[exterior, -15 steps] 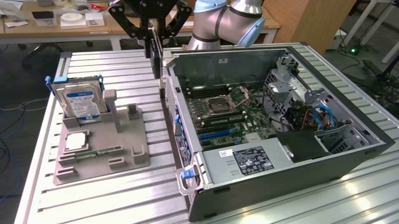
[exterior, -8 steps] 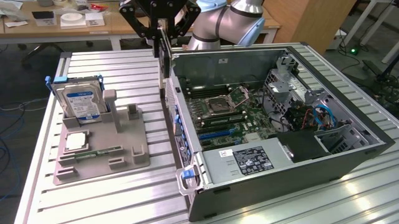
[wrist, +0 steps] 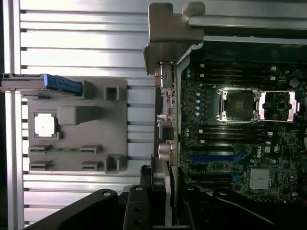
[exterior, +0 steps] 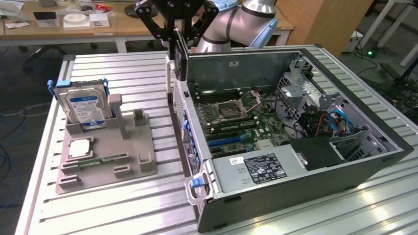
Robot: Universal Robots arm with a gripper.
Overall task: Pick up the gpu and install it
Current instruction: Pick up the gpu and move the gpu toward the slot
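The gpu (exterior: 180, 61) hangs on edge in the air, just above the open computer case's wall on the exterior view's left. My gripper (exterior: 177, 35) is shut on the card's upper edge. In the wrist view the gpu (wrist: 165, 100) shows edge-on. Its silver bracket and ports run along the line between the table and the motherboard (wrist: 240, 143), and my gripper (wrist: 160, 191) clamps it. The blue expansion slots (exterior: 225, 139) lie on the motherboard (exterior: 238, 115) below the card. The card touches nothing but my fingers.
The open case (exterior: 365, 161) lies on its side on the slatted aluminium table (exterior: 117, 205). A grey fixture tray (exterior: 140, 169) beside it holds an upright hard drive (exterior: 81, 105), a processor chip (exterior: 78, 148) and a memory stick (exterior: 104, 159). The power supply (exterior: 261, 169) fills the case's near end.
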